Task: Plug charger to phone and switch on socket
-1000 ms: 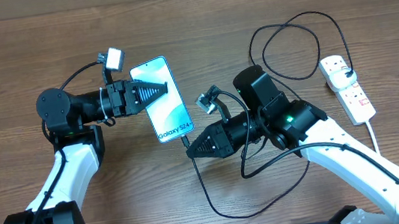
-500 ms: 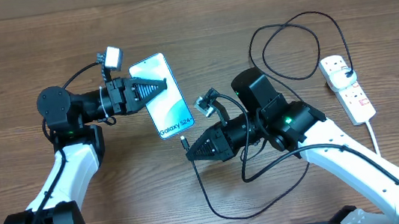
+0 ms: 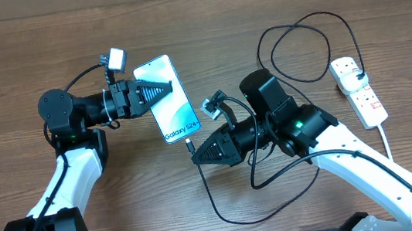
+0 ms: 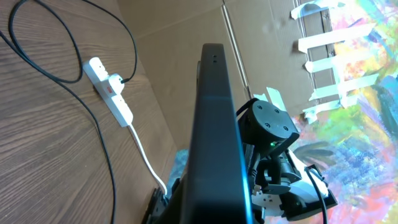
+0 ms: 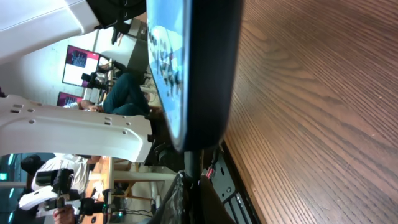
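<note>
The phone [image 3: 170, 108] is being gripped by the closed left gripper [image 3: 162, 89], its long axis being aimed at the right gripper [image 3: 195, 154]. There the charger [image 3: 190, 143] is being pinched by its connector tip at the phone's lower end, in line with the port; full seating cannot be told. The socket [image 3: 360, 90] is lying well right of the phone, nearer the right arm.

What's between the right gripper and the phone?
Only the charger connector tip, pinched in the right gripper and at or just short of the bottom edge of the phone. Overhead shows it; right wrist confirms. Whether it is seated, I cannot tell.
</note>
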